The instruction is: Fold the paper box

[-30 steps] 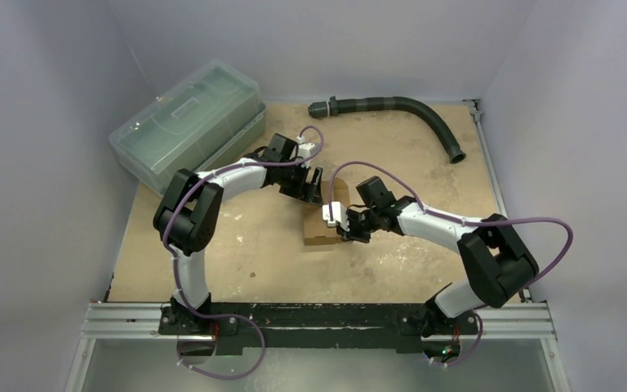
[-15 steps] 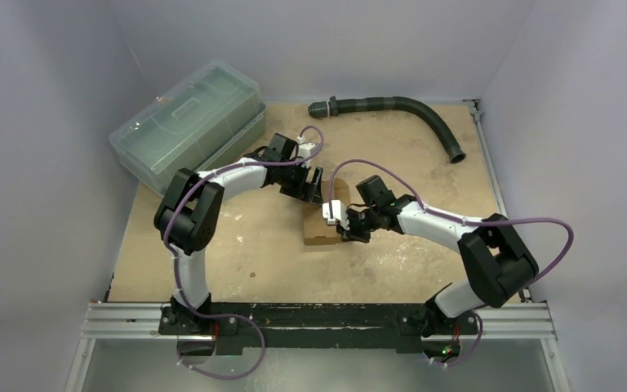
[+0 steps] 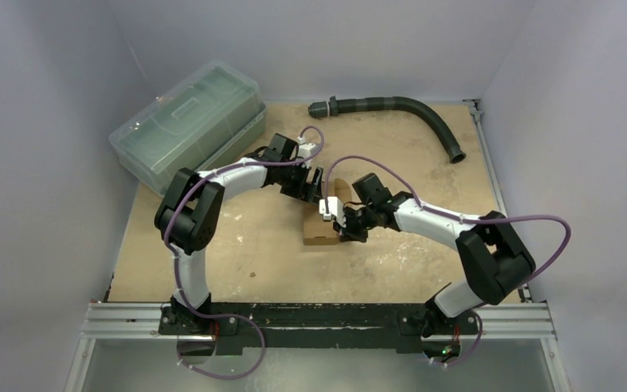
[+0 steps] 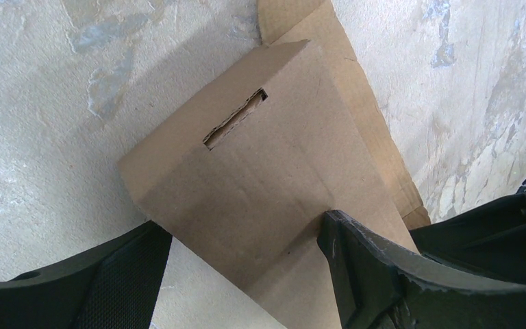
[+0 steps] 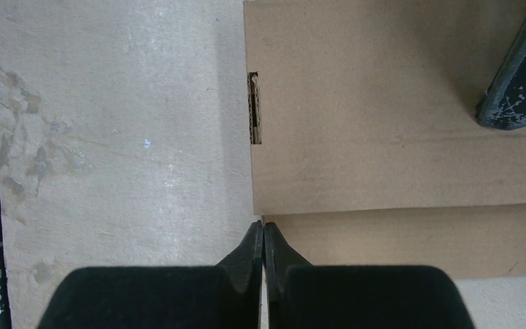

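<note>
Top external view, and the big pieces sit where they were. The table (image 3: 237, 253) hasn't changed, the plastic bin (image 3: 188, 122) is far out beyond my left jaws, and the hose (image 3: 408, 110) is well beyond my right ones. What has moved in the last second is my right arm (image 3: 433, 219). It has swung a touch inward, carrying my right gripper (image 3: 341, 232) a little further along the paper box (image 3: 320, 233). My left arm (image 3: 237, 175) has barely stirred.

The box itself hasn't shifted. It lies on the table directly between my two grippers, partly folded, with one panel lifted over a flatter strip.

Left wrist now: my left gripper (image 4: 243, 226) is spread wide and straddles the raised panel of the box (image 4: 267, 178). One finger touches the cardboard, while the other stands just off its edge, so I'm bracing it, not pinching it.

Right wrist: my right gripper (image 5: 264, 229) is pressed fully together with nothing between the tips. They sit right at the box's (image 5: 383, 123) edge, where the upper panel meets the lower strip. Ahead of them and off to the side, a left finger (image 5: 514, 75) rests on the panel.

Smallest of all is the slot (image 5: 254, 108) in the fold just ahead of my closed tips. A corrugated edge shows inside it, but I can't tell whether a tab is seated.

My read is that the nudge lines my closed tips up as a pusher against that edge. The fold is underway, not finished.
</note>
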Tool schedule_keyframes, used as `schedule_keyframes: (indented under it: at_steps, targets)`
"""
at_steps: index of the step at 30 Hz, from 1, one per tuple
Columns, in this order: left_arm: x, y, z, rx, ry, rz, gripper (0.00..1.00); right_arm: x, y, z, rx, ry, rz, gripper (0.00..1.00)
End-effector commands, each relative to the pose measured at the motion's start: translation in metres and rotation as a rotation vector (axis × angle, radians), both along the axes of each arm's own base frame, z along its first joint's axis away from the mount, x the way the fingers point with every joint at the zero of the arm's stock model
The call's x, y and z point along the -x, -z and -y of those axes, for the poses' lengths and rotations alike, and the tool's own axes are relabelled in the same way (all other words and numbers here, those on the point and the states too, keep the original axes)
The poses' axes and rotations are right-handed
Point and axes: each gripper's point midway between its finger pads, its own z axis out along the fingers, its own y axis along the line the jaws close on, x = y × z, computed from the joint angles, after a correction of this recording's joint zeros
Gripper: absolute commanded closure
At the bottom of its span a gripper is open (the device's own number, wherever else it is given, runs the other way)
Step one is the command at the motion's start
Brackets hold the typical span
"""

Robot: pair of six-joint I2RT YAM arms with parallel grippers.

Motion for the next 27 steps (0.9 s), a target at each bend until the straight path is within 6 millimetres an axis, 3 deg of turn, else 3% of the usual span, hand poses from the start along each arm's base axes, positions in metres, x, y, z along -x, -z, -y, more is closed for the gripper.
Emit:
schedule_keyframes:
  at_steps: [1,13,22,27]
  targets:
    - [0.020,0.047,-0.026,-0.155,0.004,-0.088,0.22,-0.016,-0.025,-0.021,-0.074,0.029,0.031,1.00]
    - [0.021,0.048,-0.025,-0.145,0.003,-0.096,0.22,-0.025,-0.041,-0.036,-0.162,0.137,-0.011,1.00]
    - [0.021,0.047,-0.024,-0.140,0.006,-0.095,0.22,-0.027,-0.041,-0.041,-0.188,0.181,-0.044,0.98]
    - [0.021,0.046,-0.024,-0.141,0.006,-0.094,0.22,-0.023,-0.048,-0.043,-0.202,0.146,-0.046,0.86]
